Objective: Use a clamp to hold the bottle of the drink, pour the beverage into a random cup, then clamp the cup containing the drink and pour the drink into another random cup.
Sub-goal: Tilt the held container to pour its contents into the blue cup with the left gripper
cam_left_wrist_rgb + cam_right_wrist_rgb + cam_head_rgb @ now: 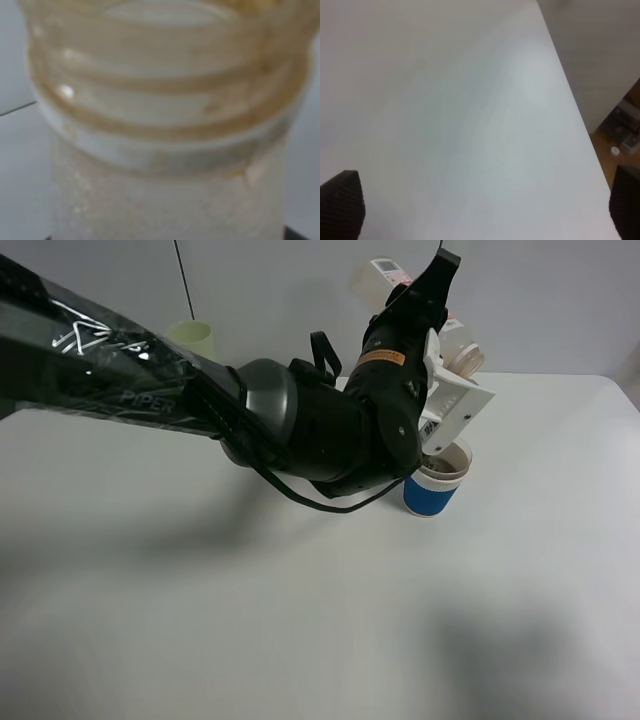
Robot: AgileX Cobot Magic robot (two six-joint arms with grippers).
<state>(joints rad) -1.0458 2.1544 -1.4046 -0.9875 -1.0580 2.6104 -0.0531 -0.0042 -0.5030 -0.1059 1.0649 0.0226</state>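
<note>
Bottle of the drink [462, 340], tilted above the blue-sleeved cup [432, 495], clamped in my left gripper [425, 295]. My right gripper [482, 207] stands wide open, empty.

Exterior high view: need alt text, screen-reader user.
The left gripper holds the bottle of the drink tipped above the blue-sleeved cup on a white table. A pale yellow-green cup stands behind the arm.
</note>
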